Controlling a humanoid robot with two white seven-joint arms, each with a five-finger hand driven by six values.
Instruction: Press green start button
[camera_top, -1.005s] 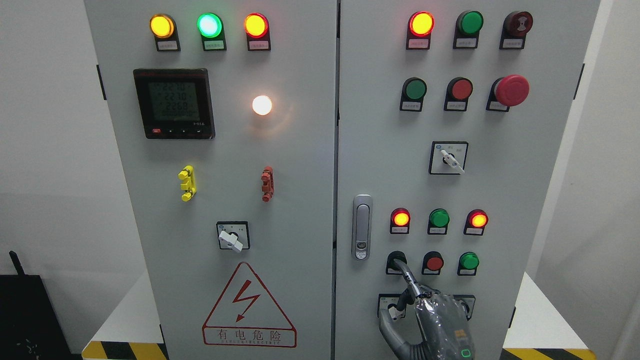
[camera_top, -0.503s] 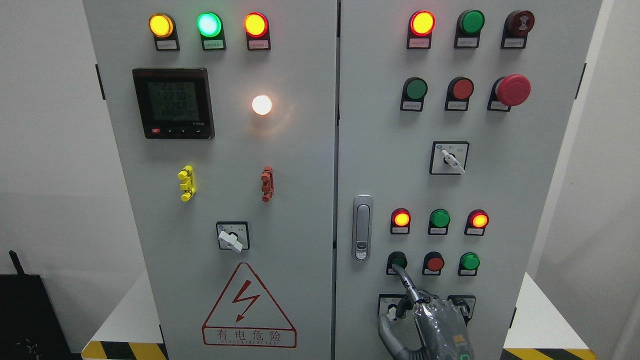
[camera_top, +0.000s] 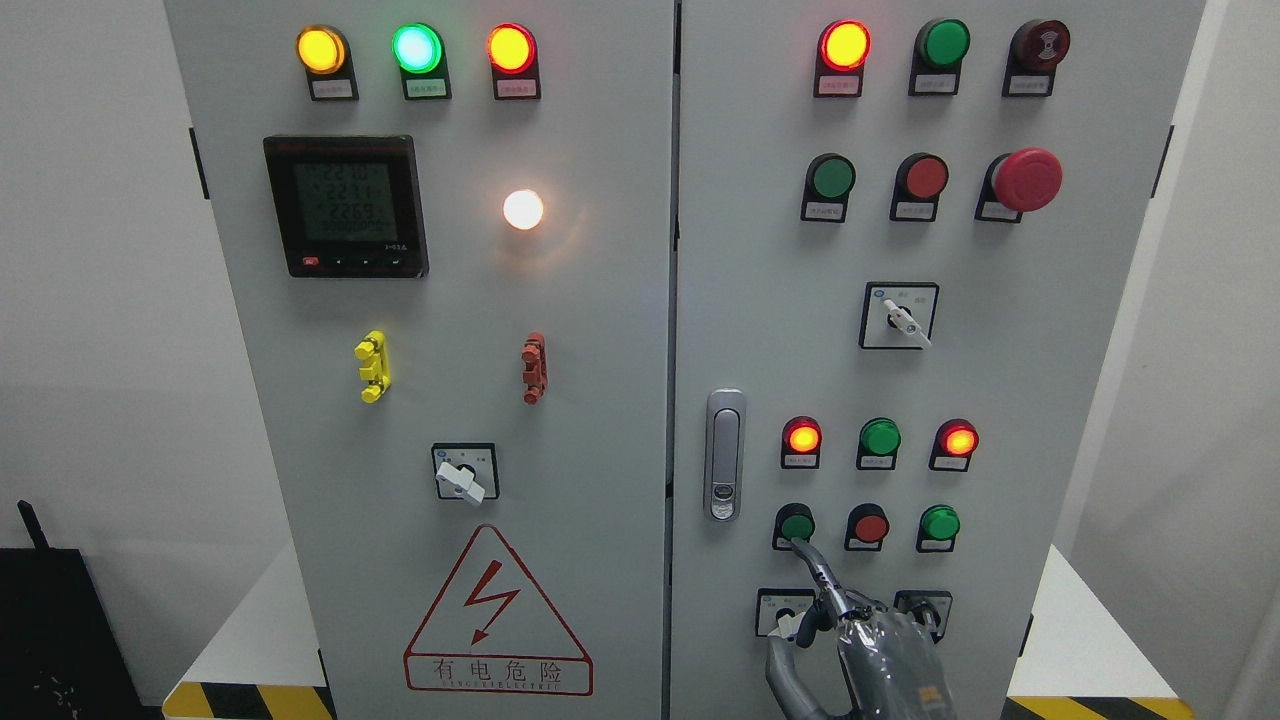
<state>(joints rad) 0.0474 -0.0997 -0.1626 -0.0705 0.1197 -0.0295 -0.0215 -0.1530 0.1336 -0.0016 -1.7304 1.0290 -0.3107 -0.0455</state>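
Low on the cabinet's right door (camera_top: 1000, 380), near its bottom edge, the right hand (camera_top: 860, 640) rises from below with its index finger (camera_top: 815, 568) stretched up and the other fingers curled in, holding nothing. The fingertip sits just under the green start button (camera_top: 796, 524), at its lower rim; whether it touches cannot be told. That button is leftmost in the bottom row, beside a red button (camera_top: 870, 526) and another green button (camera_top: 939, 523), right of the door handle (camera_top: 724, 455).
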